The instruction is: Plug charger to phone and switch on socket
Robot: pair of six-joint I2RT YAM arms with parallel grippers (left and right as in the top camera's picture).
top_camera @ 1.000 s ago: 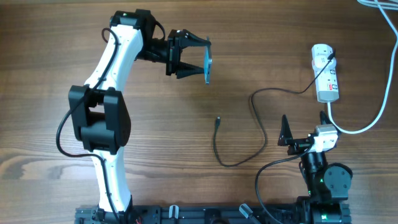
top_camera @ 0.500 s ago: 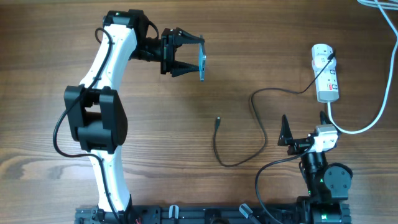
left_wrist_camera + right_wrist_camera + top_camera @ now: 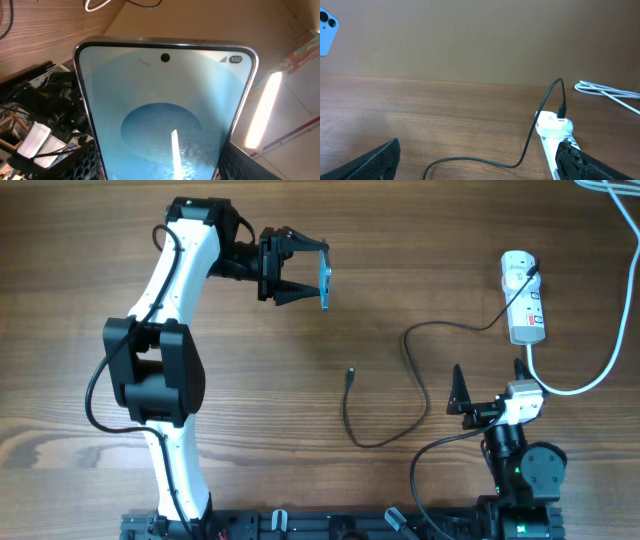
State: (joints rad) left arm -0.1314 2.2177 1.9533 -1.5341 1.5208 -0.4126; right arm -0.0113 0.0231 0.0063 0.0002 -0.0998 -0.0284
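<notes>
My left gripper (image 3: pixel 312 278) is shut on the phone (image 3: pixel 326 281) and holds it on edge above the table at the back middle. In the left wrist view the turquoise screen (image 3: pixel 165 115) fills the frame between the fingers. The charger's black cable (image 3: pixel 420 395) runs from the socket (image 3: pixel 523 310) at the right in a loop to its plug tip (image 3: pixel 350 372), lying free at mid-table. My right gripper (image 3: pixel 487 392) is open and empty near the front right, just below the socket. The right wrist view shows the socket (image 3: pixel 555 131), the cable (image 3: pixel 530 145) and the phone's back (image 3: pixel 327 31).
A thick white cord (image 3: pixel 610 360) runs from the socket round the right edge to the back. The left arm (image 3: pixel 170 330) stretches over the left part of the table. The same white cord (image 3: pixel 610 92) lies at the right in the right wrist view.
My left gripper has shifted the phone a little to the left compared with one second ago, then held still. The right arm, cable and socket have not moved.
</notes>
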